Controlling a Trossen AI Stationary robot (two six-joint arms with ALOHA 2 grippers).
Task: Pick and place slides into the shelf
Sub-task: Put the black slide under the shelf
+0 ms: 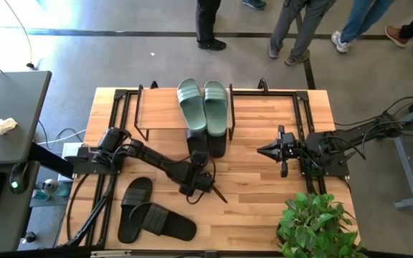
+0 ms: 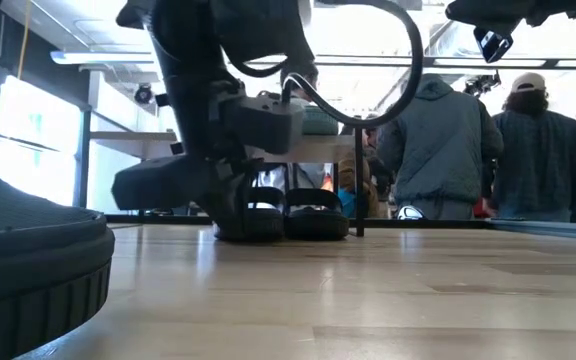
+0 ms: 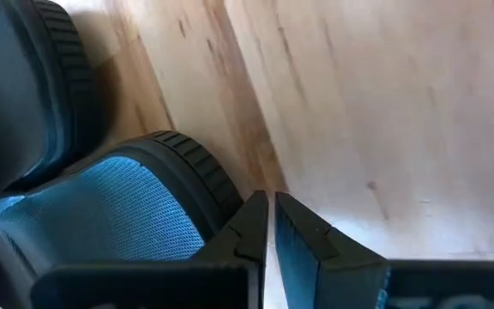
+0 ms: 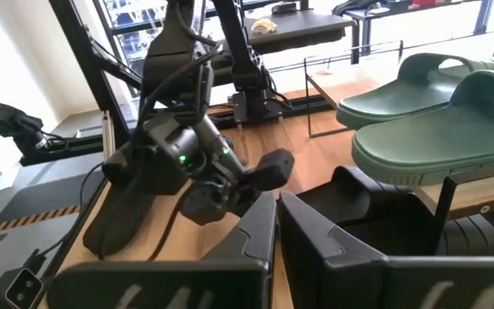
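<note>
We note the shelf (image 1: 160, 107) at the table's far edge: the sage-green pair (image 1: 203, 104) rests on its plank top, one black pair (image 1: 208, 142) tucked underneath, heels jutting out toward the table's middle. Second black pair (image 1: 149, 213) lies loose near the front left corner. Left gripper (image 1: 219, 193) hovers mid-table, fingers pressed together, holding nothing. Right gripper (image 1: 264, 150) waits right of the shelf, likewise closed and empty (no readable labels or writing anywhere)
</note>
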